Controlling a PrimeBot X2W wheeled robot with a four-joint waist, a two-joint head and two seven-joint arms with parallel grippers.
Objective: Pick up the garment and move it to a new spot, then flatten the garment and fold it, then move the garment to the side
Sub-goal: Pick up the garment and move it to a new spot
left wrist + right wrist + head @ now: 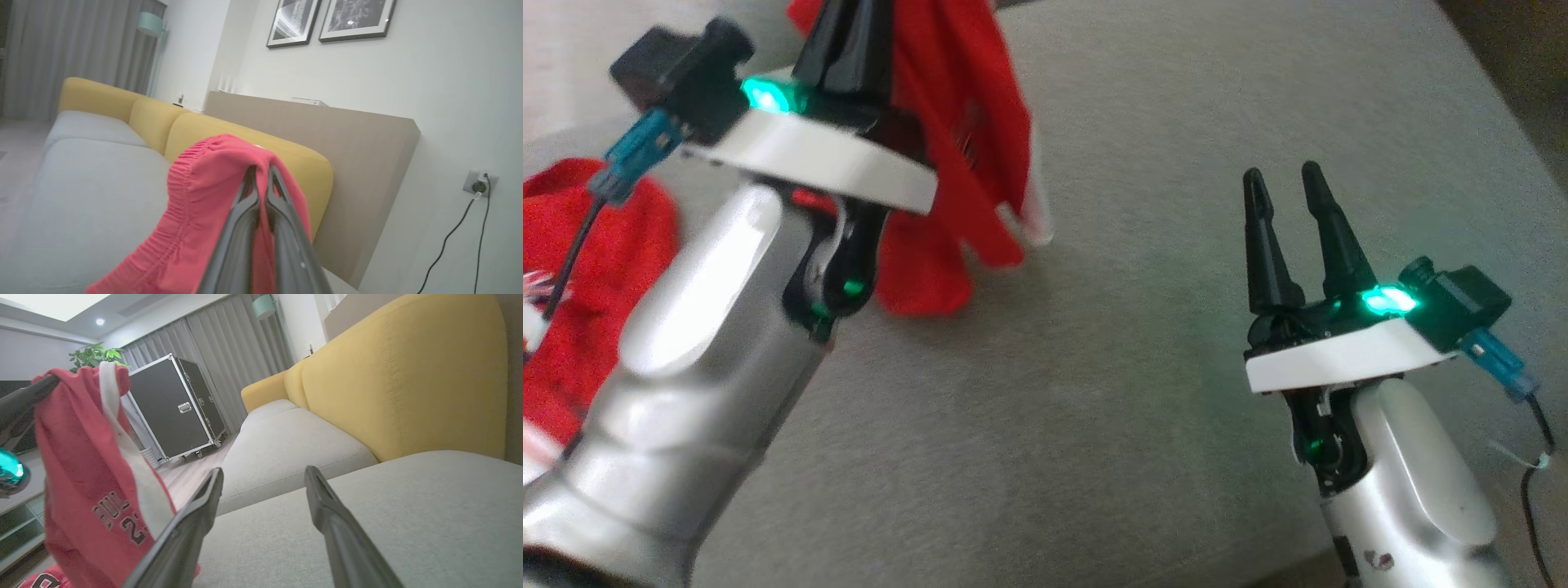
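Left gripper (261,171) pinching red fabric garment (947,163), right gripper (1286,184) gaping, empty: keep hem clear, lay flat on grey sofa cushion (1176,245).

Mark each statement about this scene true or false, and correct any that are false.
1. The left gripper is shut on the red garment. True.
2. The right gripper holds a corner of the garment. False: its jaws stand open and empty, apart from the garment.
3. The garment lies spread flat on the grey seat cushion. False: it hangs bunched from the left gripper.
4. The sofa's backrest is yellow. True.
5. The wheeled case near the curtains is white. False: it is black with metal edging.
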